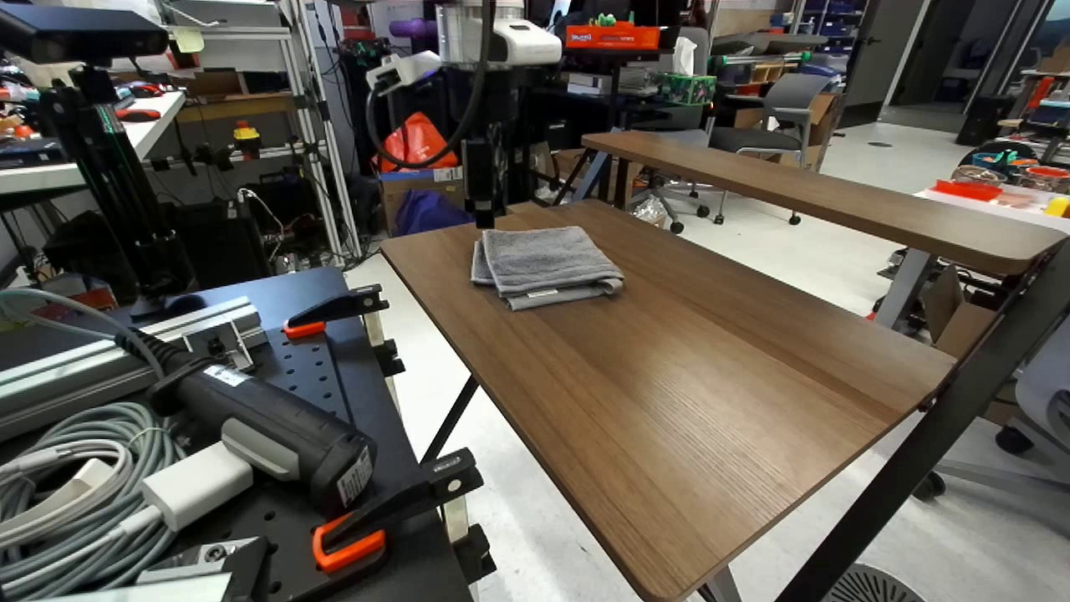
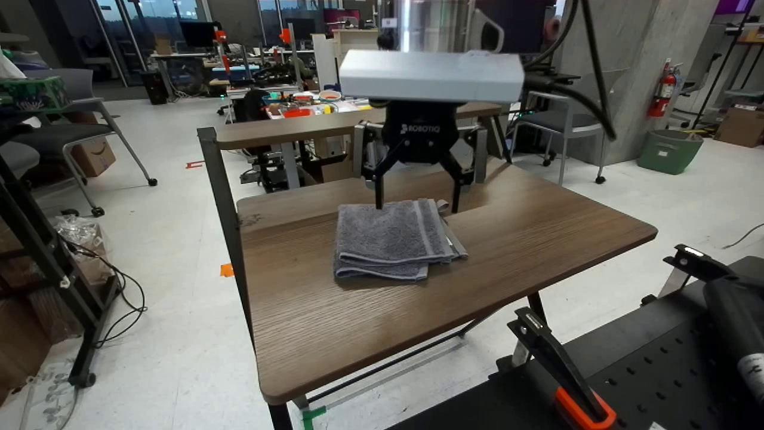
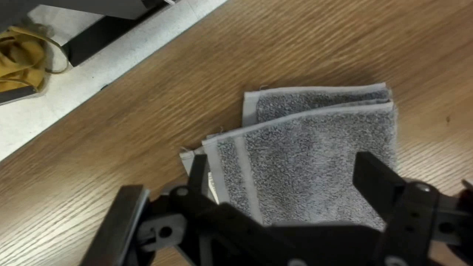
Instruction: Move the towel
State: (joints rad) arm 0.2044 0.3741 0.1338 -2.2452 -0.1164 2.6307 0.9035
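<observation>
We think the likeliest trouble is a partial grab: the towel (image 2: 385, 236) lies folded in loose layers, so a pinch from above could take only the top fold and let the lower ones slide out or trail across the brown counter (image 1: 710, 418). We also judge that coming down too low could jam the gripper (image 2: 417, 208) against the wood, since the stack looks thin. The towel sits fully on the counter, well apart from the rounded near corner in both exterior views, so we see little risk of a fall. The fingers (image 3: 199, 173) are spread wide and grasp nothing; in the wrist view one lines up with the towel's striped, layered edge and its partner is over the plain terry. We cannot tell whether either tip touches the cloth.
</observation>
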